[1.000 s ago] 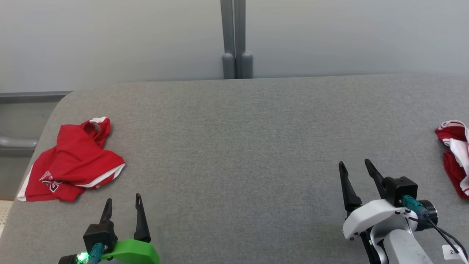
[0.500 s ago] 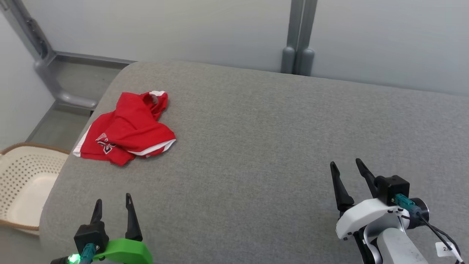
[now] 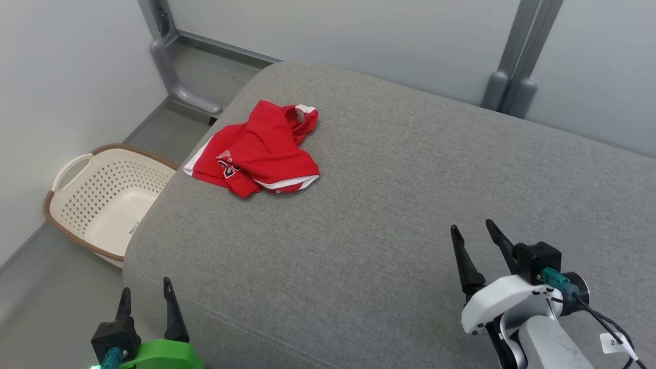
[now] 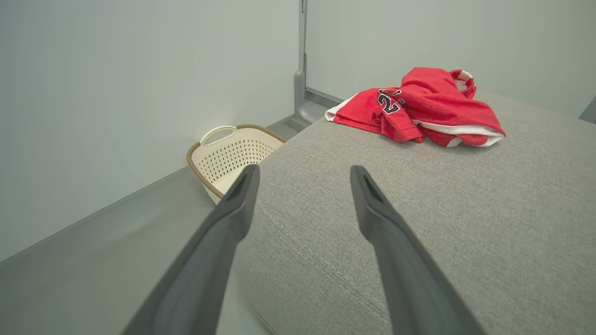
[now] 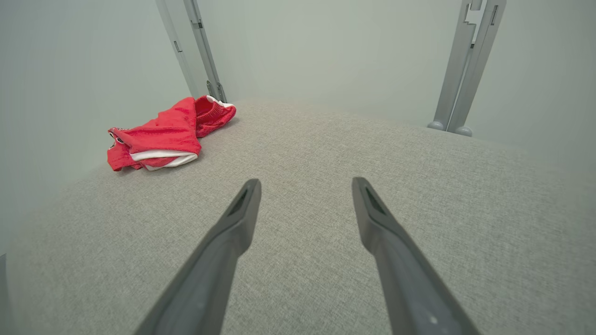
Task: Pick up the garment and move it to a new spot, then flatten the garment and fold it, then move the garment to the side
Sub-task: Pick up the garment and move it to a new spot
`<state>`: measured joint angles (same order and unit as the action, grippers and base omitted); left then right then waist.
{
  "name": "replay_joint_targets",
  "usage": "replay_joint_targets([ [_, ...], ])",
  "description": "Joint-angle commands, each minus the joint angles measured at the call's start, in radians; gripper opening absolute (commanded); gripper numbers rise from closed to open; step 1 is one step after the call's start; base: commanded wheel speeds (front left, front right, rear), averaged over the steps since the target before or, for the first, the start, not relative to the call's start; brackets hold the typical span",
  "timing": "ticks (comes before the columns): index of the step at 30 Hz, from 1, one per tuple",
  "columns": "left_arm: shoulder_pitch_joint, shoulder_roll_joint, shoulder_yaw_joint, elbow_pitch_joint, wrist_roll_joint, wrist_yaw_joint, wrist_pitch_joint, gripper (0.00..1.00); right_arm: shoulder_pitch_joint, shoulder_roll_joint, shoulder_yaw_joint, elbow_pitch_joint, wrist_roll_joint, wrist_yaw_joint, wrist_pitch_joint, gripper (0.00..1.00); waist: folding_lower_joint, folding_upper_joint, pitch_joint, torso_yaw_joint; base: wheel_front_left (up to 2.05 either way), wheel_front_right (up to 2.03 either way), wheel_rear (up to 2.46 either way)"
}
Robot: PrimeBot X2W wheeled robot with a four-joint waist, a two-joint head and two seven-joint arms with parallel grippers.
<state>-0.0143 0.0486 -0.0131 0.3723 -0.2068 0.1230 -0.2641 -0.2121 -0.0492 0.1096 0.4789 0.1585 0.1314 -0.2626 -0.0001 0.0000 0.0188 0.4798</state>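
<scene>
The left end effector (image 3: 146, 288), at the near-left corner of the grey woven pad (image 3: 400, 195), and the right end effector (image 3: 471, 226), over its near edge, stand wide and empty, seemingly readied for a reach. The garment (image 3: 256, 154), a soft crumpled red jersey with white trim, lies by the pad's far-left corner.
</scene>
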Motion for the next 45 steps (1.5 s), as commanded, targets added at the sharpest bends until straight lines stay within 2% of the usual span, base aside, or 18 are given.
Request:
replay_joint_targets([
  [1,0.011,0.004,0.002,0.001,-0.01,0.0,0.0,1.0,-0.009,-0.004,0.002,0.003,0.006,-0.002,-0.003,1.0,0.0001,0.0,0.011,0.031,0.0,0.0,0.0],
  [6,0.008,0.004,0.01,0.002,-0.03,0.001,0.0,1.0,-0.02,-0.004,0.018,0.004,0.005,-0.002,-0.003,1.0,0.0001,0.0,0.022,0.019,0.0,0.0,0.0],
  [11,-0.028,0.004,0.005,0.023,-0.063,-0.018,0.0,1.0,-0.039,-0.004,0.027,0.005,0.014,-0.002,-0.003,1.0,0.0001,0.0,0.055,-0.019,0.0,0.0,0.0],
  [14,-0.053,0.004,0.006,0.041,-0.088,-0.028,0.0,1.0,-0.06,-0.005,0.044,-0.008,0.0,-0.002,-0.003,1.0,0.0001,0.0,0.088,-0.053,0.0,0.0,0.0],
  [21,-0.162,0.004,0.022,0.073,-0.146,-0.02,0.0,1.0,-0.127,-0.01,0.081,-0.051,-0.04,-0.002,-0.003,1.0,0.0001,0.0,0.196,-0.14,0.0,0.0,0.0],
  [26,-0.257,0.004,0.039,0.127,-0.151,-0.04,0.0,1.0,-0.172,-0.034,0.118,-0.091,-0.046,-0.002,-0.003,1.0,0.0001,0.0,0.266,-0.2,0.0,0.0,0.0],
  [33,-0.422,0.006,0.126,0.234,-0.088,-0.069,0.0,1.0,-0.229,-0.055,0.177,-0.157,-0.014,-0.002,-0.003,1.0,0.0001,0.0,0.361,-0.299,0.0,0.0,0.0],
  [35,-0.466,0.022,0.154,0.277,-0.071,-0.075,0.0,1.0,-0.245,-0.056,0.189,-0.17,-0.008,-0.002,-0.003,1.0,0.0001,0.0,0.384,-0.327,0.0,0.0,0.0],
  [39,-0.553,0.049,0.198,0.343,-0.043,-0.065,0.0,1.0,-0.261,-0.066,0.201,-0.185,0.001,-0.001,-0.003,1.0,0.0001,0.0,0.425,-0.374,0.0,0.0,0.0],
  [45,-0.64,0.08,0.24,0.468,-0.006,-0.013,0.0,1.0,-0.263,-0.083,0.191,-0.191,0.007,-0.001,-0.003,1.0,0.0001,0.0,0.46,-0.415,0.0,0.0,0.0],
])
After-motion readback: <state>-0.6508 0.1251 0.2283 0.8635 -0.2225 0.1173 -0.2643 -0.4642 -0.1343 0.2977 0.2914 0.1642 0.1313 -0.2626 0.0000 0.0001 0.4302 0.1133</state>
